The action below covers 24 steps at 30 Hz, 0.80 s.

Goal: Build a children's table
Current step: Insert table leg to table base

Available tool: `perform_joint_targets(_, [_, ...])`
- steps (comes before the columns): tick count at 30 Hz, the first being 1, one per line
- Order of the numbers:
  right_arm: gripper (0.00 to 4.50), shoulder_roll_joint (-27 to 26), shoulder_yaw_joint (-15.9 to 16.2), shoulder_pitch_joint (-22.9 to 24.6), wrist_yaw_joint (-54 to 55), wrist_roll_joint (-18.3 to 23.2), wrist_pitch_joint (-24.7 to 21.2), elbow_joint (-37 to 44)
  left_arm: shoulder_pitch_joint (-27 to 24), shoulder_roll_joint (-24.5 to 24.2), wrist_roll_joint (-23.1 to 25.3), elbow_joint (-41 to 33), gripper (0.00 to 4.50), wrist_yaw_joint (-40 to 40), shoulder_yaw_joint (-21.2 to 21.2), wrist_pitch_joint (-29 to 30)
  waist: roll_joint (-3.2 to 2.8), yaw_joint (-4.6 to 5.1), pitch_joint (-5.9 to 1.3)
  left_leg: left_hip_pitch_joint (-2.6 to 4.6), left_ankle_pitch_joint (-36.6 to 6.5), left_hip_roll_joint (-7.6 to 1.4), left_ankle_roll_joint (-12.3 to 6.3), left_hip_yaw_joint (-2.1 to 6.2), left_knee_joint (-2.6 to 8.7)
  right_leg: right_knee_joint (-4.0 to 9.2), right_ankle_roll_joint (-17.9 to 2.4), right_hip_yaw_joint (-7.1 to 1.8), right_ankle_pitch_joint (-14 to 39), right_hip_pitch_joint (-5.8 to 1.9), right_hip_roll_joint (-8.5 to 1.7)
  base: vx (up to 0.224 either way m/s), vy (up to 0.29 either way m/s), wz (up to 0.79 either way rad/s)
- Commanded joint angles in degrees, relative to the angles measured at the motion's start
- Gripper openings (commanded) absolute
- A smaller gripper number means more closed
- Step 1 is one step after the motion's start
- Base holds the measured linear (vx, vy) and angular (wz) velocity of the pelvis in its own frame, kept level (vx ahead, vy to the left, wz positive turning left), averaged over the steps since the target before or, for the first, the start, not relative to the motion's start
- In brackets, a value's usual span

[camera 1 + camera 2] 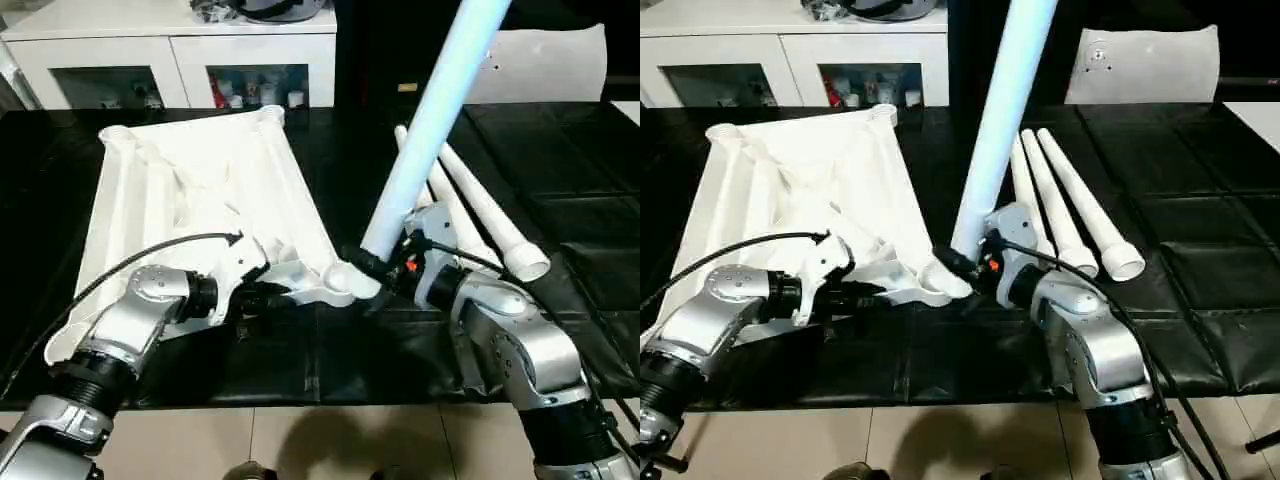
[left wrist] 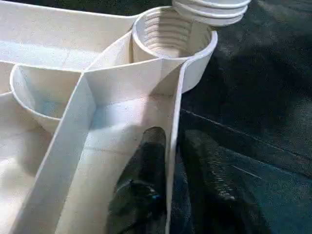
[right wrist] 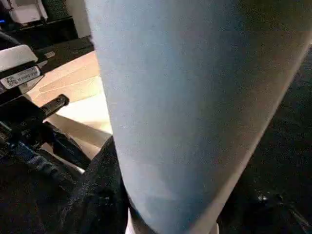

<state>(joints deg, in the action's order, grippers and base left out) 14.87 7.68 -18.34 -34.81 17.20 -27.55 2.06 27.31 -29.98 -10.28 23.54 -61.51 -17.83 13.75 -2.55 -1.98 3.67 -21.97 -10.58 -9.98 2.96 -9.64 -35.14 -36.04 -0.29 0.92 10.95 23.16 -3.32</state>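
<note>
We work over a black mat (image 1: 560,210) where the tabletop (image 1: 200,190) lies upside down, ribbed underside up, with its near corner socket (image 2: 170,36) pointing toward us. Our left gripper (image 2: 170,161) reaches in at that near edge: in the left wrist view its two black fingers (image 2: 146,170) stand one on each side of the thin outer rim wall, one inside the rib compartment and one outside over the mat, drawn close around the wall. Whether they press it firmly we cannot tell, so the grip stays uncertain. Our right gripper (image 1: 975,270) is closed about halfway around the lower part of a leg (image 1: 1000,120), which rises steeply and tilts away to the right as it goes up and out of the top of the head views. The leg's threaded lower end (image 2: 209,7) sits just at the rim of the threaded corner socket, touching or nearly so; we cannot tell whether it has entered. Three more legs (image 1: 1065,200) lie side by side on the mat to the right of the tabletop, just behind our right forearm. Beyond the mat stand a white cabinet (image 1: 170,50) and a flat white sheet (image 1: 1145,62) leaning upright at the far right.
</note>
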Motion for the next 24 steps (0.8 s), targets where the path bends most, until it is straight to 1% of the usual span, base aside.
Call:
perform_joint_targets(1, [1.89,-0.01,1.00,-1.97,-0.86,0.40,-0.10,-0.21,0.13,-0.12,0.38,-1.27,0.42,-2.02,-1.01,-0.22,0.18,-0.06,-4.16,1.07,-13.81,-2.23,1.66,0.75,4.66,4.46,-12.33,-1.97,10.13,-2.56,-3.60,0.000,0.000,0.00])
perform_joint_targets(2, [1.89,-0.25,1.22,-2.74,-1.17,0.17,0.48,-0.97,-0.11,-0.06,0.18,-1.72,0.26,-2.91,-1.07,-1.34,-0.21,-0.17,-4.15,1.08,-13.44,-2.24,1.52,0.80,4.66,4.36,-12.55,-1.96,10.22,-2.54,-3.75,0.000,0.000,0.00])
perform_joint_targets(3, [1.89,-0.32,1.24,-2.98,-1.27,0.16,0.56,-1.16,-0.25,-0.13,0.16,-1.95,0.26,-3.31,-1.18,-1.70,-0.24,-0.10,-4.15,1.08,-13.43,-2.23,1.55,0.77,4.62,4.39,-12.62,-1.97,10.43,-2.50,-3.75,0.000,0.000,0.00])
perform_joint_targets(4, [1.89,-0.50,1.26,-3.58,-1.53,0.22,0.70,-1.63,-0.64,-0.39,0.16,-2.61,0.15,-4.42,-1.54,-2.62,0.04,-0.11,-4.14,1.09,-13.33,-2.27,1.44,0.74,4.62,4.47,-12.62,-1.99,10.55,-2.50,-3.80,0.000,0.000,0.00])
perform_joint_targets(5, [1.89,-0.64,1.21,-4.05,-1.68,0.17,0.88,-2.04,-0.96,-0.58,0.44,-3.00,0.15,-5.10,-1.82,-3.53,-0.02,-0.19,-4.11,1.06,-13.26,-2.34,1.41,0.76,4.67,4.42,-12.51,-2.03,10.73,-2.52,-3.83,0.000,0.000,0.00])
perform_joint_targets(6, [1.89,-0.77,1.16,-4.44,-1.75,0.10,1.03,-2.43,-1.21,-0.76,0.60,-3.27,0.06,-5.68,-2.06,-4.08,-0.11,-0.21,-4.13,1.11,-13.30,-2.33,1.41,0.77,4.66,4.38,-12.48,-2.02,10.79,-2.45,-3.82,0.000,0.000,0.00])
perform_joint_targets(7, [1.89,-0.82,1.21,-4.95,-2.10,0.02,1.30,-3.03,-1.44,-1.06,1.08,-3.59,0.03,-5.73,-2.43,-3.90,0.00,-0.16,-4.12,1.10,-13.12,-2.34,1.37,0.71,4.69,4.40,-12.50,-2.01,10.59,-2.46,-3.78,0.000,0.000,0.00])
perform_joint_targets(9, [1.89,-0.78,1.70,-5.78,-3.06,-0.52,2.02,-4.27,-2.01,-1.90,2.46,-4.04,0.00,-5.65,-3.36,-3.82,-0.19,-0.27,-4.13,1.16,-12.96,-2.40,1.38,0.69,4.66,4.26,-12.67,-1.99,9.88,-2.43,-3.78,0.000,0.000,0.00])
perform_joint_targets(10, [1.89,-0.78,1.70,-5.78,-3.06,-0.52,2.02,-4.27,-2.01,-1.90,2.46,-4.04,0.00,-5.65,-3.36,-3.82,-0.11,-0.25,-4.13,1.15,-13.01,-2.36,1.33,0.65,4.65,4.31,-12.60,-1.99,9.94,-2.45,-3.74,0.000,0.000,0.00])
perform_joint_targets(11, [1.89,-0.56,2.19,-6.01,-3.72,-0.71,1.79,-4.70,-2.18,-2.02,3.47,-3.89,0.00,-4.77,-3.50,-4.28,0.19,-0.27,-4.05,1.10,-13.12,-2.32,1.29,0.59,4.67,4.43,-12.39,-2.02,10.62,-2.47,-3.75,0.000,0.000,0.00])
perform_joint_targets(12, [1.89,-0.53,2.25,-6.03,-3.80,-0.73,1.75,-4.75,-2.20,-2.03,3.60,-3.86,0.00,-4.65,-3.51,-4.34,0.06,-0.35,-4.05,1.13,-13.17,-2.32,1.37,0.65,4.68,4.38,-12.30,-2.01,11.07,-2.50,-3.78,0.000,0.000,0.00])
perform_joint_targets(13, [1.89,-0.30,2.74,-6.05,-4.25,-0.83,1.47,-4.99,-2.23,-2.06,4.26,-3.57,0.00,-4.42,-3.68,-4.87,0.51,-0.29,-3.99,1.12,-13.37,-2.33,1.38,0.57,4.72,4.52,-12.02,-2.03,12.02,-2.45,-3.77,0.000,0.000,0.00])
perform_joint_targets(14, [1.89,0.39,3.83,-5.79,-5.42,-0.95,0.91,-4.84,-2.07,-1.79,5.34,-2.86,0.00,-3.40,-3.70,-6.16,0.53,-0.36,-3.98,1.12,-13.40,-2.36,1.37,0.64,4.76,4.58,-11.66,-2.02,12.91,-2.45,-3.76,0.000,0.000,0.00])
perform_joint_targets(15, [1.89,0.52,4.04,-5.72,-5.66,-0.99,0.86,-4.80,-2.01,-1.71,5.58,-2.67,0.00,-3.16,-3.68,-6.49,0.39,-0.39,-3.96,1.14,-13.48,-2.38,1.39,0.68,4.77,4.58,-11.34,-2.03,13.42,-2.44,-3.80,0.000,0.000,0.00])
perform_joint_targets(16, [1.89,0.72,4.32,-5.56,-6.18,-0.89,0.50,-4.81,-1.75,-1.58,6.45,-2.21,0.00,-2.60,-3.79,-7.19,0.77,-0.32,-3.91,1.09,-13.56,-2.39,1.30,0.62,4.79,4.66,-11.18,-2.06,13.79,-2.41,-3.81,0.000,0.000,0.00])
perform_joint_targets(17, [1.89,0.78,4.38,-5.49,-6.34,-0.85,0.37,-4.80,-1.60,-1.51,6.82,-1.97,0.00,-2.33,-3.83,-7.53,0.54,-0.38,-3.91,1.19,-13.92,-2.40,1.36,0.65,4.78,4.69,-10.98,-2.09,14.65,-2.32,-3.87,0.000,0.000,0.00])
perform_joint_targets(18, [1.89,0.95,4.47,-5.29,-6.45,-0.92,0.36,-4.65,-1.19,-1.33,7.46,-1.17,0.00,-1.74,-3.90,-8.58,0.96,-0.33,-3.86,1.16,-14.17,-2.40,1.31,0.59,4.79,4.82,-10.81,-2.11,15.30,-2.25,-3.86,0.000,0.000,0.00])
perform_joint_targets(20, [1.89,1.10,4.32,-4.78,-6.50,-0.76,0.19,-4.32,-0.62,-1.43,8.56,-0.37,0.00,-1.72,-4.41,-9.60,0.97,-0.50,-3.79,1.40,-15.25,-2.42,1.52,0.61,4.83,5.11,-9.88,-2.17,18.39,-1.93,-3.90,0.000,0.000,0.00])
perform_joint_targets(21, [1.89,1.10,4.29,-4.55,-6.47,-0.82,0.33,-4.26,-0.72,-1.42,8.64,-0.44,0.00,-1.49,-4.26,-9.80,0.80,-0.54,-3.78,1.37,-15.67,-2.48,1.82,0.72,4.96,5.12,-9.49,-2.17,19.17,-1.91,-3.92,0.000,0.000,0.00])
perform_joint_targets(24, [1.89,0.96,4.09,-3.98,-6.29,-0.85,0.49,-4.19,-1.49,-0.95,7.25,-1.18,0.00,-1.61,-3.25,-8.88,0.74,-0.51,-3.75,1.40,-17.42,-2.45,2.50,0.85,5.09,5.18,-9.14,-2.10,20.49,-1.78,-3.94,0.000,0.000,0.00])
